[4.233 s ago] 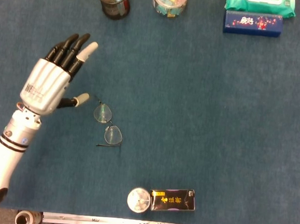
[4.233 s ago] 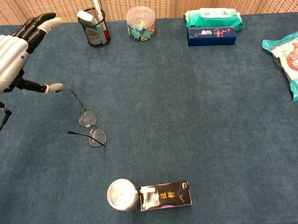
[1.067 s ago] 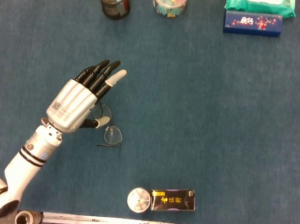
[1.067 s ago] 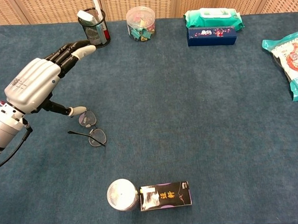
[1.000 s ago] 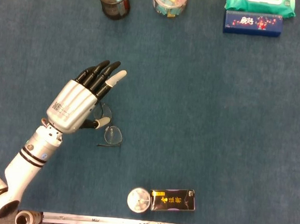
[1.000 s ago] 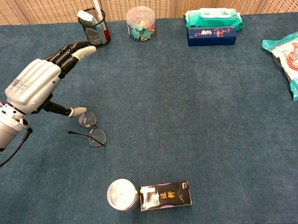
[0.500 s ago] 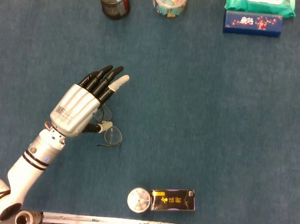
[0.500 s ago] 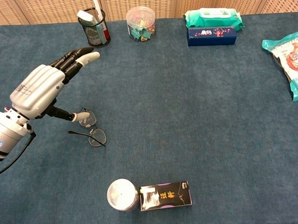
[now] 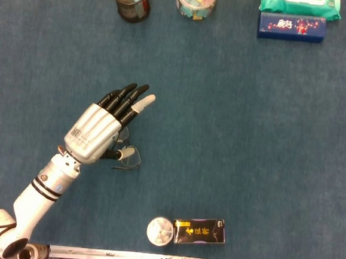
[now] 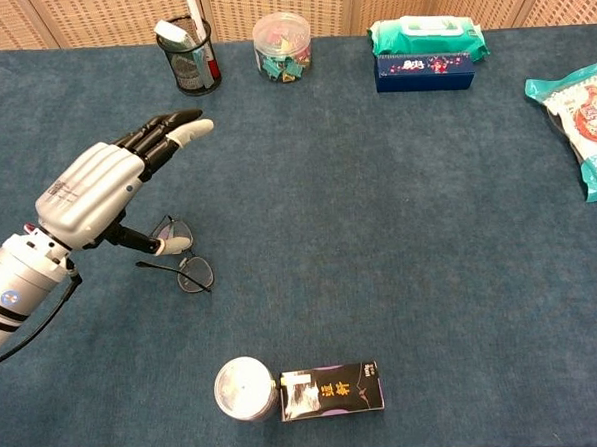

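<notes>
The silver-backed left hand (image 9: 97, 131) is held spread and empty, fingers stretched flat, above the thin-framed clear-lensed spectacles (image 10: 183, 258), which lie on the blue felt table (image 9: 233, 128), partly hidden under its thumb.

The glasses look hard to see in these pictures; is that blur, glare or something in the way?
Head view: sharp and evenly lit, but the left robot hand covers part of the glasses. Chest view: both lenses show, thin frame faint on the blue mat; no strong glare or shadow.
</notes>
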Robot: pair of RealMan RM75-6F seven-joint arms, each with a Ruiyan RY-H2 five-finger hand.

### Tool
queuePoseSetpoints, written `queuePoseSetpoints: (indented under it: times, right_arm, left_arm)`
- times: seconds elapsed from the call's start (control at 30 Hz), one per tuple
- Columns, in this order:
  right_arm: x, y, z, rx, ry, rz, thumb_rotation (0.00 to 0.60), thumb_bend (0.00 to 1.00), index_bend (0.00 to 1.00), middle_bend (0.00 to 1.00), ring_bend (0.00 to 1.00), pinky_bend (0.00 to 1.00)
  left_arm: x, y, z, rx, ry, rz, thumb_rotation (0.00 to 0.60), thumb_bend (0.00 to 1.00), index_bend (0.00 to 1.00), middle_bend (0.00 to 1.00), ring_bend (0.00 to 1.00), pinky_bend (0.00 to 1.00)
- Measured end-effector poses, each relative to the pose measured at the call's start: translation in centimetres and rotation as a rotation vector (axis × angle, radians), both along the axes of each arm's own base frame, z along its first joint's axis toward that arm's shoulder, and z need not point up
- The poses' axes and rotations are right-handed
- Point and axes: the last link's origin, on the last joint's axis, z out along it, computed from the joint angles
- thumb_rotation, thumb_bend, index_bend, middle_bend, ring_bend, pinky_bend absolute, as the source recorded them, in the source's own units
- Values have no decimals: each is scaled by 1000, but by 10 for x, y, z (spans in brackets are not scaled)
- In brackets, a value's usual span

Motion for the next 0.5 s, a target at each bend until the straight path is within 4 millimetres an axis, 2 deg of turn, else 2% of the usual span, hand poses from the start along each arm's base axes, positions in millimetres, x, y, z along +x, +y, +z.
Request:
queuePoseSetpoints:
  times: [0.23, 0.5]
  right_arm:
    - [0, 0, 0, 1, 0, 0, 600, 207, 294, 419, 314, 304]
    - [0, 0, -1, 5, 2, 0, 600, 207, 294, 419, 314, 304]
  left_arm:
    - [4, -4, 5, 7, -14, -23, 600, 83, 0, 0, 13, 173]
    - [17, -8, 24, 45, -55, -71, 600, 83, 0, 0, 14, 173]
